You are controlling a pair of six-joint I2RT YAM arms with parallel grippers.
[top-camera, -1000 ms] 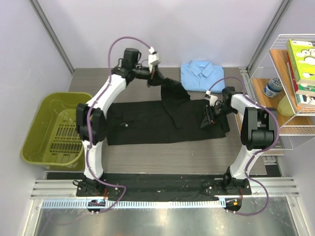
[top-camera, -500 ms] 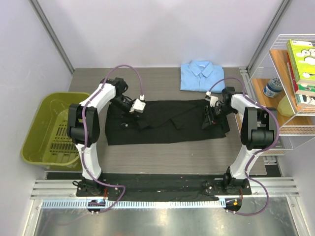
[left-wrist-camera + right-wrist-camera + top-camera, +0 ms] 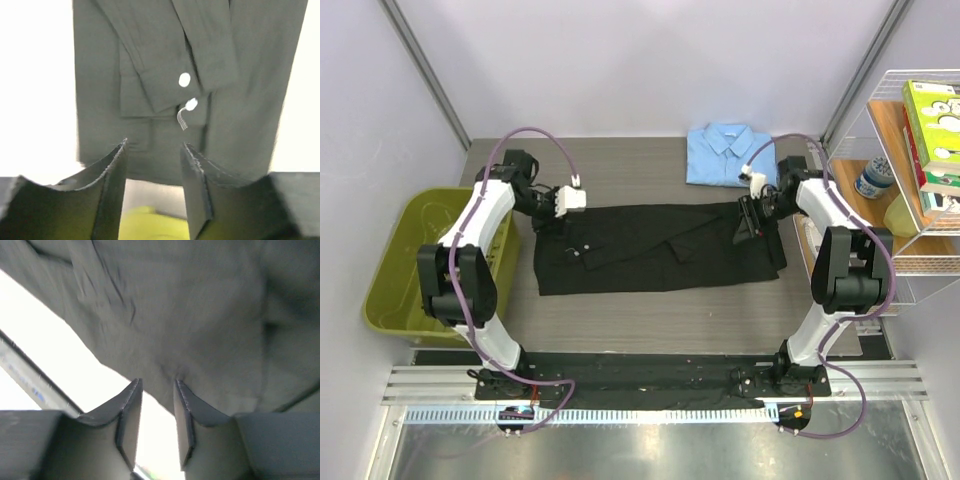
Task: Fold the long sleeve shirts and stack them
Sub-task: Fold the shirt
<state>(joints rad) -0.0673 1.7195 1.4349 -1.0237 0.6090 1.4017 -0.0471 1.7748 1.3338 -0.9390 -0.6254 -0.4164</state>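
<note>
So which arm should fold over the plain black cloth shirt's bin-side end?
Left, I'd say: the left gripper is open above that end of the black shirt, by the buttoned cuffs. The right gripper is at the opposite end.

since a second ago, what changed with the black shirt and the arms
The left fingers carried the sleeve of the plain black cloth shirt leftward from the far side. They laid it across the shirt, let go and drew back left, open. The right fingers stayed at the shirt's right end, shifting only slightly. The folded light blue collared shirt and green plastic bin did not move.
</note>
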